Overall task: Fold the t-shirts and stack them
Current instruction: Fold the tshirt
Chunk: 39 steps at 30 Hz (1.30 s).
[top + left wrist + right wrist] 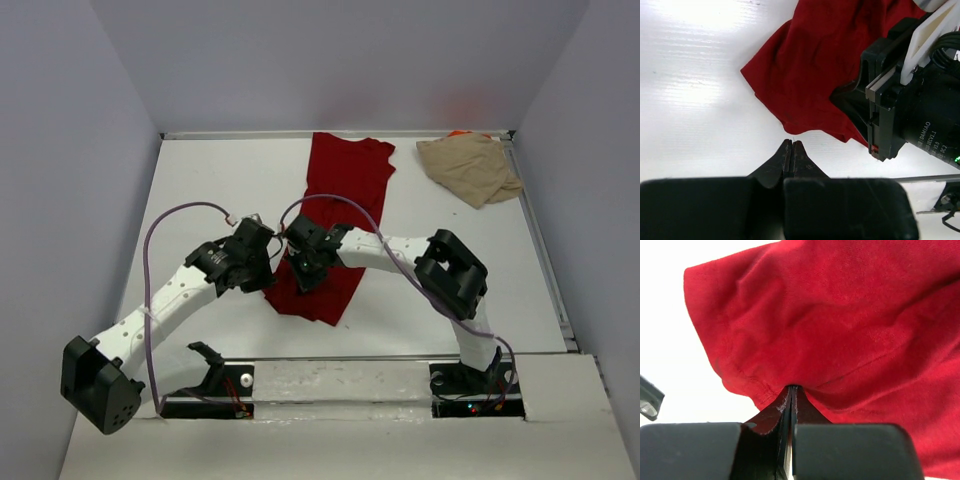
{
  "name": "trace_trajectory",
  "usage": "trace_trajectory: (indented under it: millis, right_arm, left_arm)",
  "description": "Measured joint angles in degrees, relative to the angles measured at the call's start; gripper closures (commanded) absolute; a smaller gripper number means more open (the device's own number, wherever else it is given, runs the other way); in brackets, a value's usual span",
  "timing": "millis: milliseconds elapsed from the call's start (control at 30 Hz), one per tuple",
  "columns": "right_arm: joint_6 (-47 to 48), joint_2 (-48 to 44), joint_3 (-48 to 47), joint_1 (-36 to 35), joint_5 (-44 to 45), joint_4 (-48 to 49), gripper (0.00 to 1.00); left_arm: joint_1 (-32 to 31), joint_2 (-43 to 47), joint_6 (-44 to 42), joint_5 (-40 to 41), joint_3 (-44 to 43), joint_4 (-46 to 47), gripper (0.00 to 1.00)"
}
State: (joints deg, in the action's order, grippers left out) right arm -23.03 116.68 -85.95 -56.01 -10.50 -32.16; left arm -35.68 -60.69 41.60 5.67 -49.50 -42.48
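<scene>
Overhead, both jaws are sitting hidden above the dark red cloth t-shirt (pixel 345 185) on the white counter (pixel 220 180). Close up, the right gripper (pixel 791 389) is pinching its fabric; the left gripper (pixel 791 146) is sitting pressed together, empty.

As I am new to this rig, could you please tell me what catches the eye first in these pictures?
A large dark red cloth t-shirt lies down the middle of the white table. At its near end the right gripper has its jaws shut on the cloth, the left gripper shut beside it. A crumpled tan cloth t-shirt sits in the far right corner.
</scene>
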Motion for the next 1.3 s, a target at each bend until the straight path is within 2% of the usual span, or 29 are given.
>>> trace_trajectory:
  millis: [167, 533, 933, 967, 1000, 1033, 1100, 1133, 1167, 1300]
  right_arm:
    - [-2.89, 0.48, 2.75, 0.04, -1.20, 1.11, 1.00]
    - [-10.69, -15.21, 23.87, -1.81, -1.84, 2.56, 1.00]
    - [-15.41, -26.21, 33.07, -1.88, 2.01, -1.14, 1.00]
    - [-15.39, -27.32, 33.18, -1.90, 3.17, -1.90, 0.98]
    - [-15.28, -28.96, 33.18, -1.97, 4.33, -2.71, 0.89]
    - [-15.17, -30.80, 33.18, -2.01, 5.79, -3.34, 0.70]
    - [-15.28, -34.99, 32.96, -2.16, 8.57, -4.26, 0.54]
    - [-15.08, -37.18, 32.48, -2.21, 10.10, -4.90, 0.49]
    - [-14.97, -38.91, 31.93, -2.21, 10.88, -5.05, 0.48]
    - [-14.99, -40.87, 30.42, -2.21, 12.55, -4.24, 0.47]
  left_arm:
    - [0.00, -3.17, -0.79, 1.07, -1.14, -0.31, 1.00]
    - [0.04, -8.31, -3.91, 2.29, -10.14, 0.28, 1.00]
    - [0.07, -9.46, -5.81, 1.75, -10.45, 0.79, 1.00]
    - [0.07, -9.55, -5.97, 1.88, -10.45, 0.79, 1.00]
    - [0.07, -9.60, -6.10, 2.03, -10.45, 0.81, 1.00]
    - [0.07, -9.66, -6.34, 2.21, -10.45, 0.81, 1.00]
    - [0.15, -9.97, -6.67, 2.05, -10.45, 0.81, 1.00]
    - [0.61, -10.38, -6.86, 1.60, -10.45, 0.83, 0.91]
    - [0.96, -11.02, -6.99, 1.07, -10.45, 0.85, 0.84]
    - [3.89, -12.00, -8.52, -4.55, -7.67, 4.24, 0.77]
